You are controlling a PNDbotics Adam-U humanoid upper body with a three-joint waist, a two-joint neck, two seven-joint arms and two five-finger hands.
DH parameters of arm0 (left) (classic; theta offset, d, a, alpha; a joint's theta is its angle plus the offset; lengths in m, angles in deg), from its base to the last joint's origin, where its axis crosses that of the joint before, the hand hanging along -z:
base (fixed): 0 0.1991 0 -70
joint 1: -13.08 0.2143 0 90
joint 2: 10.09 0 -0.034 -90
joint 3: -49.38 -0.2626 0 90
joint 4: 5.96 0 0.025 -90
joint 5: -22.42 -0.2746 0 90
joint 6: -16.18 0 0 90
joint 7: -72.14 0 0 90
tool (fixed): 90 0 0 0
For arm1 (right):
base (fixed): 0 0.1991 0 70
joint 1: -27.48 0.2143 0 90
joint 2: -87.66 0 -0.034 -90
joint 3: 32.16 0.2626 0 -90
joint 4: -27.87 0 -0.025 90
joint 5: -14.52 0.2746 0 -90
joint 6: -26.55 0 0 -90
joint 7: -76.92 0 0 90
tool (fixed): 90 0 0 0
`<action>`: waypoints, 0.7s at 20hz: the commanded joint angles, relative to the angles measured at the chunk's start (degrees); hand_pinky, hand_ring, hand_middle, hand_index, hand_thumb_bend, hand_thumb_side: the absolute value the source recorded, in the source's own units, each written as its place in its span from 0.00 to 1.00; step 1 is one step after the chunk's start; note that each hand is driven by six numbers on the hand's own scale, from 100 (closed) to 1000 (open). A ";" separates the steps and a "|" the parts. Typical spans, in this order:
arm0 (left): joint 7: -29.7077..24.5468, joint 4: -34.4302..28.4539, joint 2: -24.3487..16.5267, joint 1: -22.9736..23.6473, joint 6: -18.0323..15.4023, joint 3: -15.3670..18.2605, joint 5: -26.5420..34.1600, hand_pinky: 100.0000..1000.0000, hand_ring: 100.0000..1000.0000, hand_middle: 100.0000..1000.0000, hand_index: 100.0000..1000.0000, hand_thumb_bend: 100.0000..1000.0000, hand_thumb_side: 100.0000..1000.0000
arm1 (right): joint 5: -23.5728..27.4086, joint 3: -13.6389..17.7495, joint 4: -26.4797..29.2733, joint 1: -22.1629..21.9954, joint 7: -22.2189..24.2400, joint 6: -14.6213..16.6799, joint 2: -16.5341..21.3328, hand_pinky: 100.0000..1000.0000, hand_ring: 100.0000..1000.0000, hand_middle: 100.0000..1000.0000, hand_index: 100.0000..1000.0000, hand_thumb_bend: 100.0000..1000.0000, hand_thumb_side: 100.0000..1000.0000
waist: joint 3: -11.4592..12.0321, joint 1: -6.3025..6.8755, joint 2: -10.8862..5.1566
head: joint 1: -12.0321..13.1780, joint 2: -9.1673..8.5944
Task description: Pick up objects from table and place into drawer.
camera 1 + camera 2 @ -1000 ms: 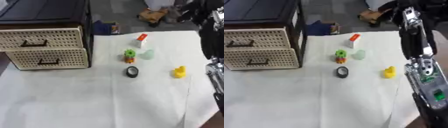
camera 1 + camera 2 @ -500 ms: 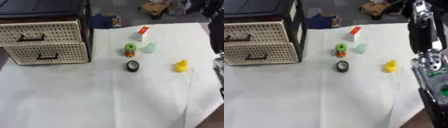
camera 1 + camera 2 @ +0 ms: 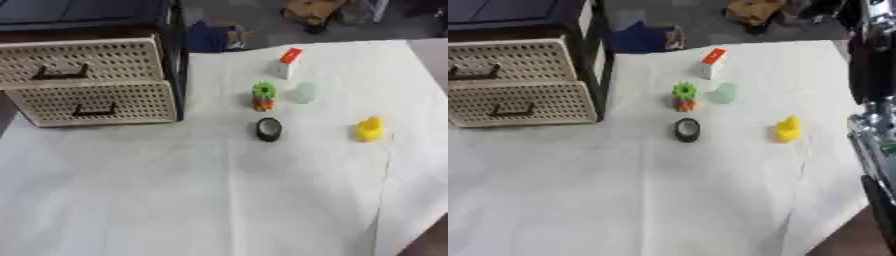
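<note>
One drawer unit [image 3: 92, 80] with two cream perforated drawers, the upper slightly open, the lower shut, contents hidden, stands on the white cloth [image 3: 175, 200]. The right arm [image 3: 874, 100] shows at the right edge; its fingers cannot be told. Five small things lie grouped to the right of the unit, unmoved since earlier though the view has shifted: a white-and-red box [image 3: 288, 61], a green-topped toy [image 3: 262, 96], a pale translucent piece [image 3: 303, 93], a yellow duck [image 3: 369, 129], a black ring [image 3: 269, 129].

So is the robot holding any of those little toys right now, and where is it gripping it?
Nothing is held. The yellow duck, black ring, green stacked toy and the others all lie on the table, and the right arm shows at the right edge.
</note>
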 commanded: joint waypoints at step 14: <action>-5.22 -1.03 -20.96 0.94 0.03 -0.70 -7.59 0.00 0.09 0.23 0.83 0.00 0.90 | -1.54 1.60 1.29 -1.21 -1.77 -0.11 2.97 0.61 0.48 0.56 0.92 0.00 1.00 | 0.63 -0.58 -1.26 | -1.02 -2.69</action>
